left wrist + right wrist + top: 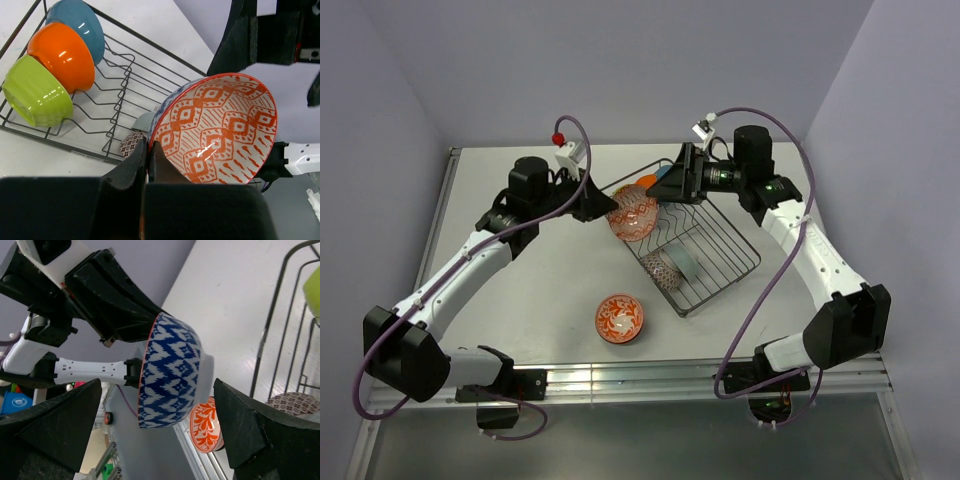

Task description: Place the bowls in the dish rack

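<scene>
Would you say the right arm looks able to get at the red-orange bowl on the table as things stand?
Probably yes: the right gripper is open and empty, and the red-orange bowl lies alone on bare table beside the rack, nothing over it.

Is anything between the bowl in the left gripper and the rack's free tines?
Nothing visible: tines beside the green bowl stand free. A brown patterned bowl lies in the rack near the held bowl.

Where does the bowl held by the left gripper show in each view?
Top external: the held bowl at centre, by the dish rack's left edge.
Left wrist: centre-right, orange-patterned inside facing the camera.
Right wrist: centre, blue zigzag outside showing.
Shared landmark: the dish rack's wires, in all three.
</scene>
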